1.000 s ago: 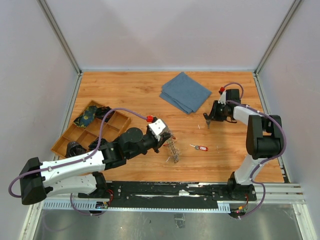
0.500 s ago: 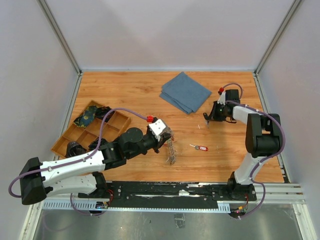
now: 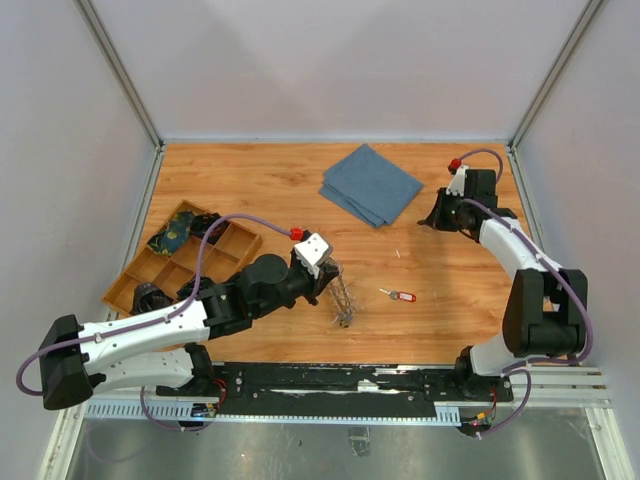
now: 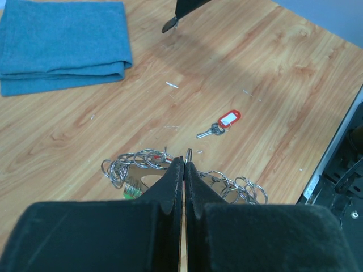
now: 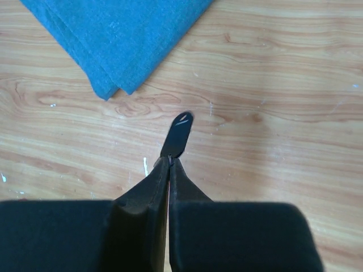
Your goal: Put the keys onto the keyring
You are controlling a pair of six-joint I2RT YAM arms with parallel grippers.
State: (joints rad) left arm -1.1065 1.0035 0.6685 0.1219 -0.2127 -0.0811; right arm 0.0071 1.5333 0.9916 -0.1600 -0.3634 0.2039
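Left fingers (image 4: 173,182) pinch the limp, jangly keyring (image 4: 148,160); right fingers (image 5: 148,190) clamp a black key (image 5: 179,131): light, slippery, best held by its head.

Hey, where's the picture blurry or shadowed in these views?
Left wrist: the left fingers are soft and dark up close, keyring sharp, a broad shadow crosses the table. Right wrist: a glint on the black key. Top: even light, soft shadows.

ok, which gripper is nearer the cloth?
Right. The right gripper, pinching a black key, hangs just off the cloth's right corner; the left gripper, holding the keyring, is farther off, on its near side.
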